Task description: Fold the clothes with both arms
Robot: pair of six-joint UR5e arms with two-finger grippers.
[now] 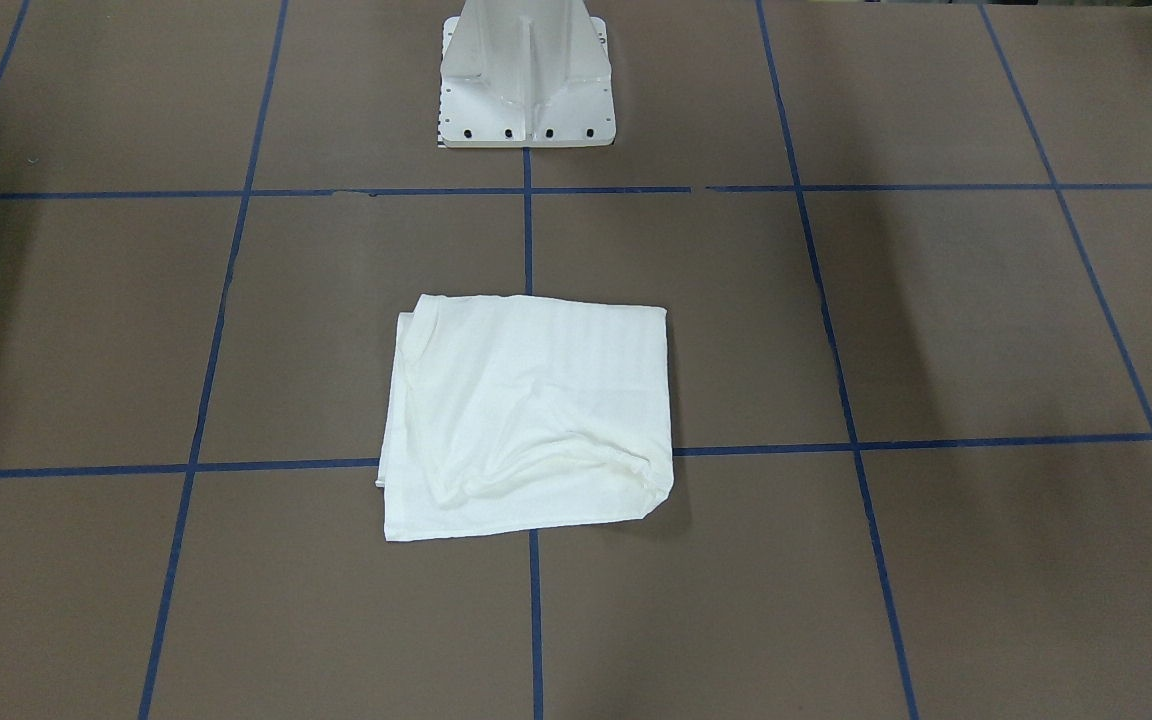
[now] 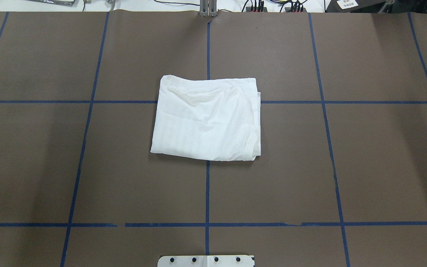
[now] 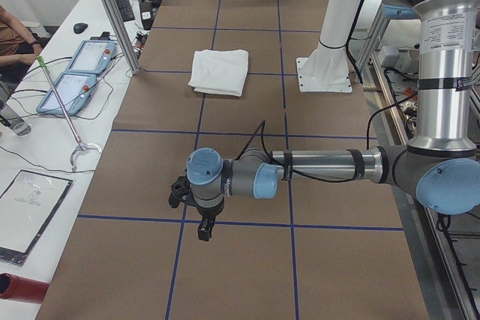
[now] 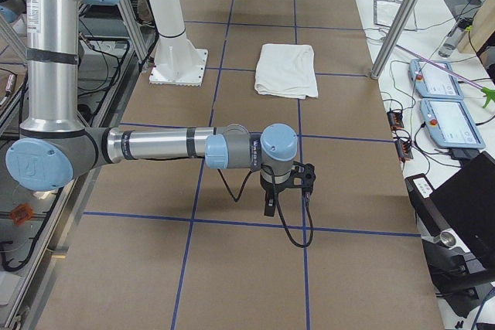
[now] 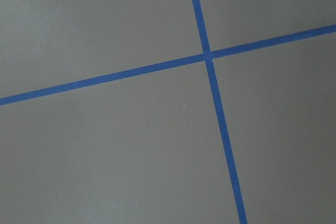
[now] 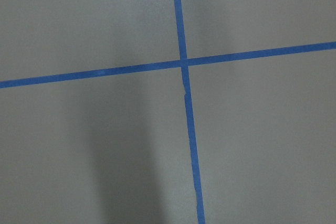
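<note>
Overhead exterior view: the white T-shirt (image 2: 206, 118) lies as a compact rectangle at the middle of the table (image 2: 365, 167), well apart from every edge. It straddles the crossing of two blue tape lines (image 2: 208, 193), straight out from the white pedestal base (image 1: 526, 80). No arm enters this view or the front-facing one.

Side views: the left arm (image 3: 315, 166) reaches out low over the table toward its left end, with the left gripper (image 3: 201, 224) pointing down above a tape line. The right arm (image 4: 155, 144) and right gripper (image 4: 271, 202) mirror this toward the right end. Both are well apart from the shirt. Whether either pair of jaws stands apart or together cannot be told at this range. Each wrist view shows only bare table and a tape cross.

Judged stage: the folding looks essentially finished, leaving at most a tidying pass. A rumpled ridge runs across the half of the shirt farther from the robot. A lower layer peeps out along the side toward the table's right end, and the collar sits at the corner nearest the robot on that side.

To do this well, both grippers should take the two corners of one edge together. A pinch should catch all layers, and any pull should be level and even so the stack does not shear.
</note>
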